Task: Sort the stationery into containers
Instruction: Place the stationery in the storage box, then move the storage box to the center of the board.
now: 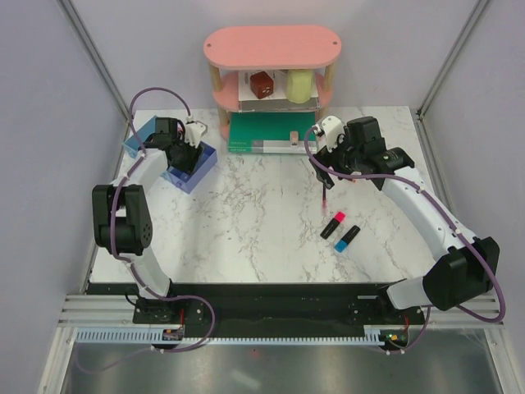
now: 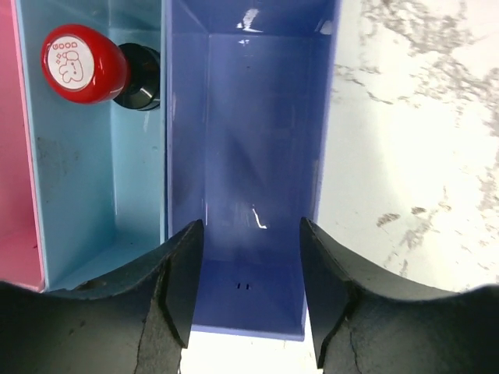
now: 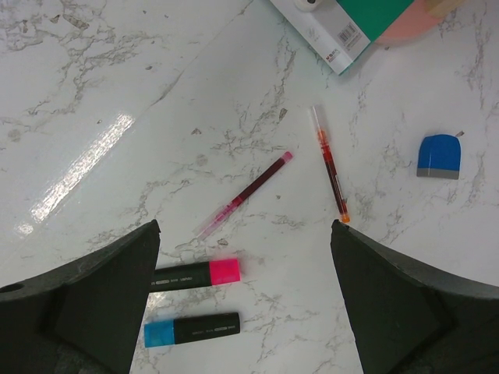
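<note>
My left gripper point(image 2: 249, 234) is open and empty, hovering over the empty purple-blue bin point(image 2: 249, 140). Beside it, a blue bin point(image 2: 93, 179) holds the red-black round piece point(image 2: 86, 66); a pink bin point(image 2: 14, 156) shows at the edge. From above, the containers point(image 1: 195, 174) lie under the left gripper point(image 1: 187, 146). My right gripper point(image 3: 245, 226) is open and empty, high above the pink-ended highlighter point(image 3: 195, 273), the blue-ended highlighter point(image 3: 192, 329), a dark red pen point(image 3: 245, 192), an orange-red pen point(image 3: 330, 164) and the blue piece point(image 3: 437, 156). A beige piece point(image 1: 292, 137) lies on the green book.
The flat green book point(image 1: 262, 131) lies at the back middle, in front of the pink two-tier shelf point(image 1: 271, 48) with brown and yellow objects. From above, the highlighters point(image 1: 332, 225) lie right of centre, a pen point(image 1: 325, 199) just behind them, below the right gripper point(image 1: 322, 168).
</note>
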